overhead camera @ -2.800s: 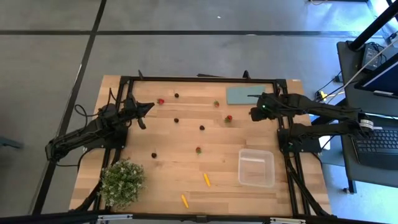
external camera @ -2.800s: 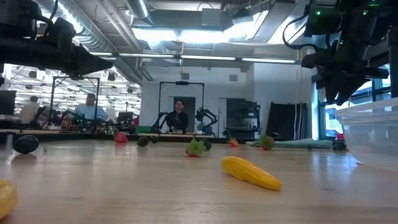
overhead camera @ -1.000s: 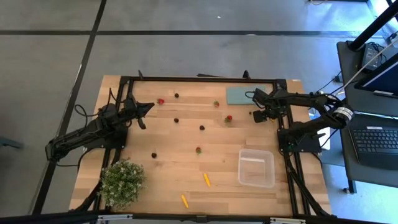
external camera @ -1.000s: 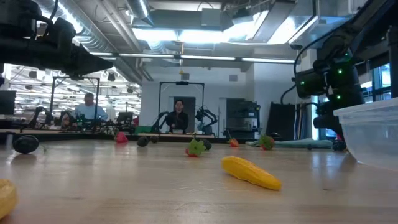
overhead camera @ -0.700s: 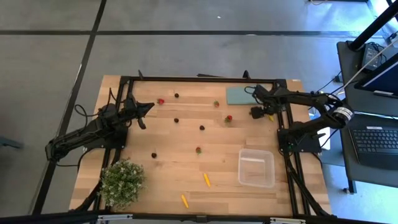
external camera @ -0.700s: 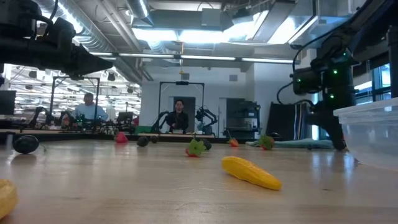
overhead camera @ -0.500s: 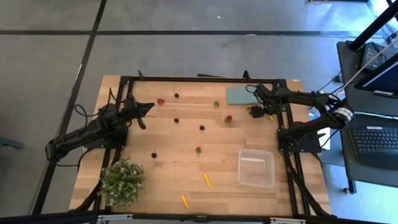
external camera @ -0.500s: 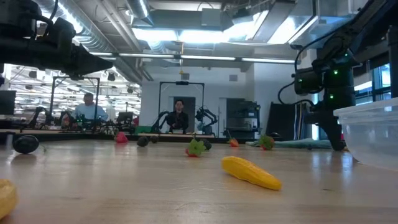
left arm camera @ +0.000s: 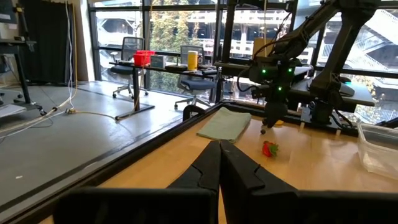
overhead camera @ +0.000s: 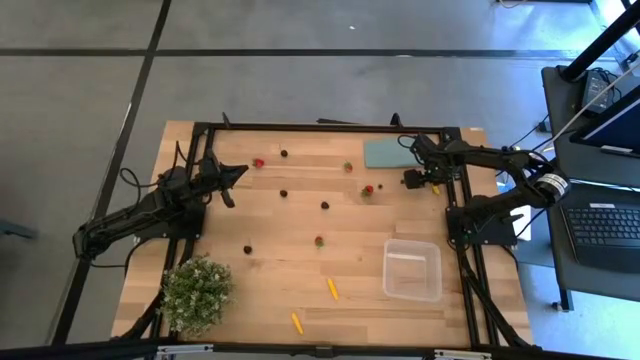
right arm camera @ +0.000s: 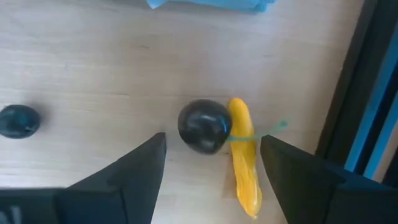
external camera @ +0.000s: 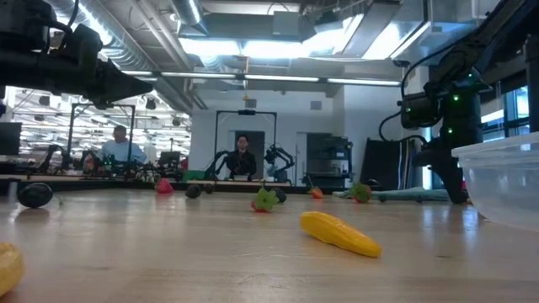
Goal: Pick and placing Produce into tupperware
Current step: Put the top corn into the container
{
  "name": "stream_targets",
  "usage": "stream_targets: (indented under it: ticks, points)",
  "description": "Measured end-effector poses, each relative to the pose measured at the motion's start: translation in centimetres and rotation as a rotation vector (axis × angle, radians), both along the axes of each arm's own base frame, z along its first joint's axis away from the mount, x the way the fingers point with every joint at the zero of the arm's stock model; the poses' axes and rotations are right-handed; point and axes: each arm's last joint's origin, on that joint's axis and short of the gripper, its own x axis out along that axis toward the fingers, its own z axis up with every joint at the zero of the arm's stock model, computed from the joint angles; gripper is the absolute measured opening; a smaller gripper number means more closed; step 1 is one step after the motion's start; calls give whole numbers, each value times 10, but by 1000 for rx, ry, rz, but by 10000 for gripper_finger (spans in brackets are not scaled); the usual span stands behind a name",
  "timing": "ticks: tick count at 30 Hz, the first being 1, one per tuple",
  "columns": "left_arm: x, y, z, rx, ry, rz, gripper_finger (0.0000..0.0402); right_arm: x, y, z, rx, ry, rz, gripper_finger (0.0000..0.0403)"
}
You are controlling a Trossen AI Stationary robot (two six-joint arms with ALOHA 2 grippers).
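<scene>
Tupperware (external camera: pixel 503 183) cut off at low view's edge, yellow piece (external camera: pixel 8 268) likewise cropped

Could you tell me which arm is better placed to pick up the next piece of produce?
The right: its open gripper hangs directly over a dark berry and yellow stick; the left gripper is shut, hovering aside.

Open table centre, dark berry (right arm camera: pixel 204 126) touching yellow stick (right arm camera: pixel 243 155), frame rail (right arm camera: pixel 348 87) close beside

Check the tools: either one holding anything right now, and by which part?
Nothing held. Right tool is open, straddling a dark berry and yellow stick. Left tool is shut, empty.
</scene>
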Motion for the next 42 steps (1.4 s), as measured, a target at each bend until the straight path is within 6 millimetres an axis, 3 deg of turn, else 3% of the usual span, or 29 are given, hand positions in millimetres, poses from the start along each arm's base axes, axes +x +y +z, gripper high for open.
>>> stream_targets:
  ticks: [6,31,38,42]
  points:
    - [0,0,0,0,0,0,0,-2,0,0,49,-33,-18,238]
    - [0,0,0,0,0,0,0,-2,1,-1,58,-40,19,22]
    - [0,0,0,0,0,0,0,1,1,3,63,-41,57,14]
    - [0,0,0,0,0,0,0,9,3,20,54,-101,117,17]
